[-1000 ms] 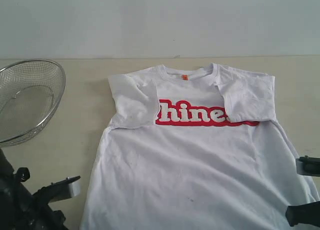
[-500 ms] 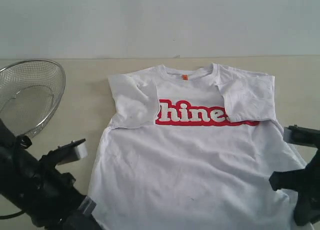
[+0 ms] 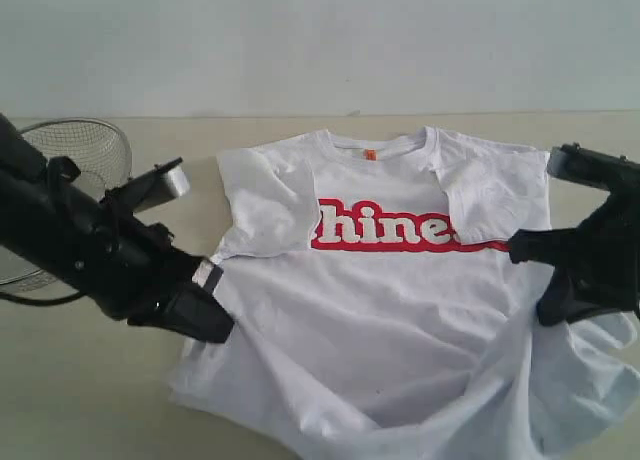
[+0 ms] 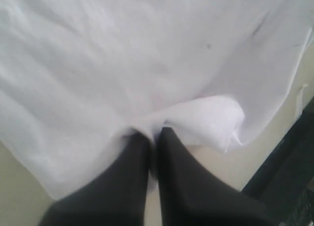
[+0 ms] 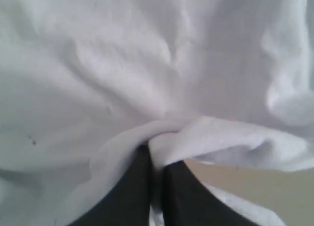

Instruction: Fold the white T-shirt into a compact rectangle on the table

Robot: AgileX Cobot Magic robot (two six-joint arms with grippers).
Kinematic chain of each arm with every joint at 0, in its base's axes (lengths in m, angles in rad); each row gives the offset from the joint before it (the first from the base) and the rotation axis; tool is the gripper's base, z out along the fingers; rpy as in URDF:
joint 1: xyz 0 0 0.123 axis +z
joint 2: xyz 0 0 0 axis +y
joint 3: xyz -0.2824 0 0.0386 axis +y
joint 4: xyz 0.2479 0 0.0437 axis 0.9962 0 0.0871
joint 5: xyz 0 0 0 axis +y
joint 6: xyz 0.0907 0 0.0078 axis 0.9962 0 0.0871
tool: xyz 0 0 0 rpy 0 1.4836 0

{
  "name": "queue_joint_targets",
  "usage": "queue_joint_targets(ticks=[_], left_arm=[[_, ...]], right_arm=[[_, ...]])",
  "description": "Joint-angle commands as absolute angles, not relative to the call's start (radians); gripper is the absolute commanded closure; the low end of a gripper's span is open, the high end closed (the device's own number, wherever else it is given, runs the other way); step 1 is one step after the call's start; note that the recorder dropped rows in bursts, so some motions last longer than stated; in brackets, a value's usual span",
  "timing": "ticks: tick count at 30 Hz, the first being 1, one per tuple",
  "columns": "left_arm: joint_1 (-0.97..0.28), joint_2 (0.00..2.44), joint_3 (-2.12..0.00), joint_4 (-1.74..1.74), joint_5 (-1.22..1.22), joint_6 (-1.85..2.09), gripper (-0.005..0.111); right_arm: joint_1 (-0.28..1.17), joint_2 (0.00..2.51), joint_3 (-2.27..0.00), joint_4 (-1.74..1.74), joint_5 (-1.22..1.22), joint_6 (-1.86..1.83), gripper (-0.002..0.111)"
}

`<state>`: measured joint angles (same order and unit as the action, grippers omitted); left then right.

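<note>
The white T-shirt (image 3: 390, 310) lies face up on the table (image 3: 120, 400), both sleeves folded in over the red lettering. Its lower part is lifted and bunched toward the chest. My left gripper (image 3: 215, 325) is shut on the shirt's left bottom edge; in the left wrist view the left gripper (image 4: 154, 137) pinches a fold of the white T-shirt (image 4: 147, 64). My right gripper (image 3: 545, 310) is shut on the right bottom edge; in the right wrist view the right gripper (image 5: 156, 152) holds a gathered fold of the white T-shirt (image 5: 147, 54).
A round wire-mesh basket (image 3: 85, 145) stands at the back left, partly behind my left arm (image 3: 80, 245). Bare tabletop lies to the left and along the front of the shirt. A pale wall runs behind the table.
Both grippers have moved from the near edge up toward the shirt's middle, carrying the bottom hem with them. The lower part now bunches and lifts off the table.
</note>
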<state>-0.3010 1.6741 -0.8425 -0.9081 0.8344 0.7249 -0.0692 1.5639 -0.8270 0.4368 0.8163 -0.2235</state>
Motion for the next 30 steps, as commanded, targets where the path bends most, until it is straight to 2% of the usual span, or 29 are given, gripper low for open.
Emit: queue_joint_targets(ticks=[1, 11, 30], left_arm=[[-0.263, 1.705, -0.926, -0.862, 0.828, 0.673, 0.102], [-0.209, 1.838, -1.108, -0.847, 0.816, 0.673, 0.102], [-0.181, 2.019, -1.464, -0.842, 0.808, 0.658, 0.102]], right_arm=[[-0.071, 1.571, -0.919, 0.455, 0.801, -0.243, 0.108], [-0.071, 1.713, -1.083, 0.476, 0.762, -0.247, 0.108], [-0.079, 1.928, -1.393, 0.497, 0.756, -0.245, 0.108]])
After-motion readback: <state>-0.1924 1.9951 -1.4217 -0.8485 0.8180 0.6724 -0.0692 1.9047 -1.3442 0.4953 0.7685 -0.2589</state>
